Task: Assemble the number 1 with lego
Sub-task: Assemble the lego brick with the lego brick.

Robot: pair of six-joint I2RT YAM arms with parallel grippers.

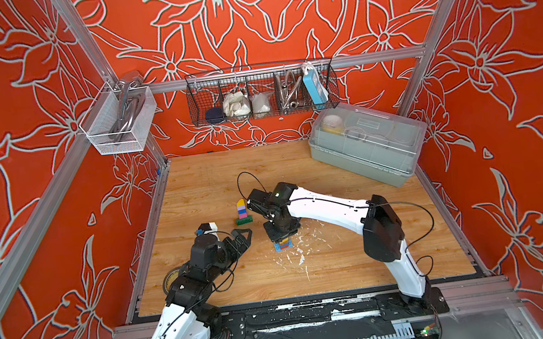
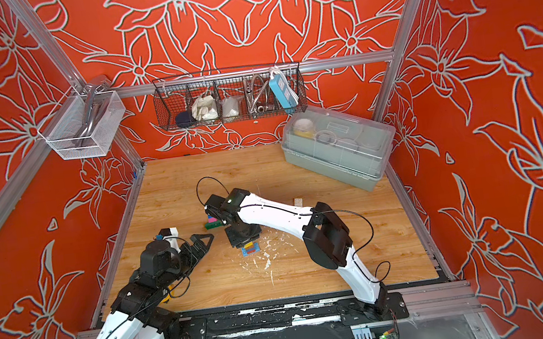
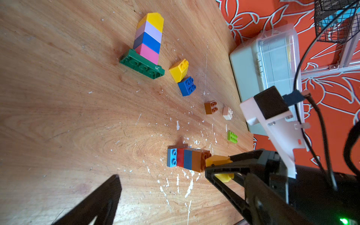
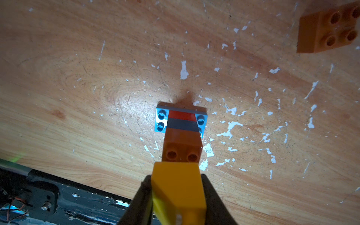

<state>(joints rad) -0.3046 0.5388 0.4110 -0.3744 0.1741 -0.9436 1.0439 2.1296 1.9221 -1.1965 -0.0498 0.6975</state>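
The right jaws are clamped on the flat sides of a yellow brick (image 4: 178,192), held directly over the short stack (image 4: 182,134) of light blue, red, blue and brown. Whether it already touches the brown studs is hard to tell. The left jaws stand wide apart and empty, off to one side of that stack. A taller tower (image 3: 149,39) and loose bricks (image 3: 187,86) sit apart from the stack on the surface (image 3: 58,116). The pieces are probably light, rigid and slick, so squeeze across opposite walls and press straight down. No lettering is readable.
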